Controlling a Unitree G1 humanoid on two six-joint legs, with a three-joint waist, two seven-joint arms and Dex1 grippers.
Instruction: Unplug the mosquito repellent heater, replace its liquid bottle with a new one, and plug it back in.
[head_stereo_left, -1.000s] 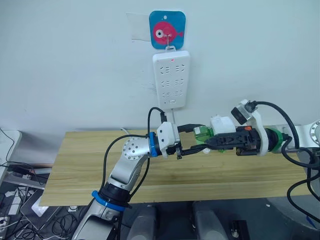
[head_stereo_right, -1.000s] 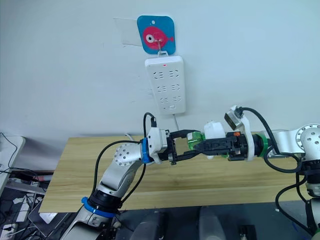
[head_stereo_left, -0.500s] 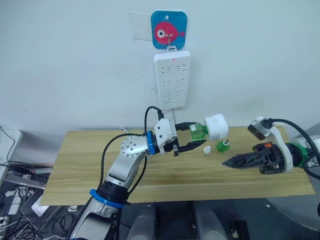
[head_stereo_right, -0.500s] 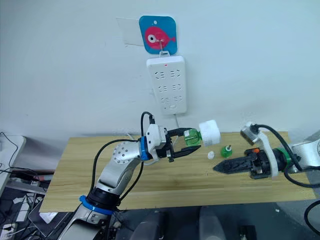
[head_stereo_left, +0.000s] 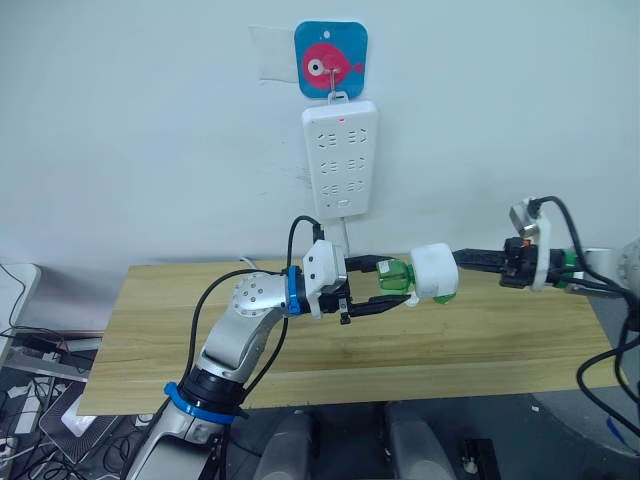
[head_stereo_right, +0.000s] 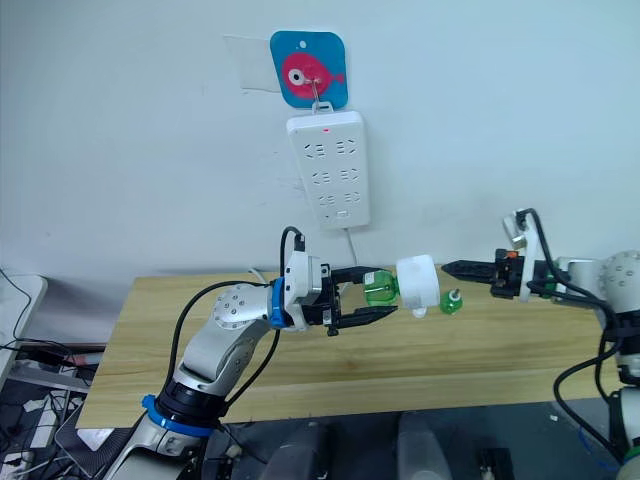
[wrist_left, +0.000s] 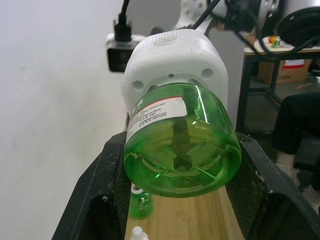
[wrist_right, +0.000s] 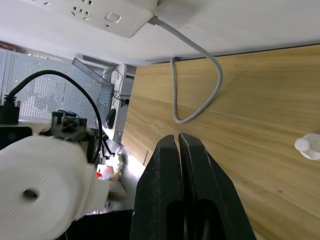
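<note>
Near the middle of the left eye view, the left gripper (head_stereo_left: 385, 288) clamps its two black fingers on a green liquid bottle (head_stereo_left: 398, 277) that sits screwed into the mosquito repellent heater (head_stereo_left: 434, 272), the pair held sideways in the air above the wooden table (head_stereo_left: 150, 330). In the left wrist view the bottle's round base (wrist_left: 183, 160) blocks the lower part of the heater (wrist_left: 175, 57); its prongs are hidden.

At centre right, the right gripper (head_stereo_left: 466, 258) points its fingertips at the heater's far side, the fingers pressed together on nothing, as the right wrist view (wrist_right: 178, 142) confirms. Whether the tips touch the heater cannot be told from the head camera.

A second small green bottle (head_stereo_right: 452, 301) stands on the table just beyond the heater, partly covered by it in the left eye view. A small white object (wrist_right: 310, 146), possibly a cap, lies cut off at the edge of the right wrist view.

Half a second ago the right gripper hung higher with its fingers open; it has since come down and closed them. The left gripper keeps its hold.

The white power strip (head_stereo_left: 340, 160) hangs on the wall in the upper centre, below a blue fish hook (head_stereo_left: 331, 60).
</note>
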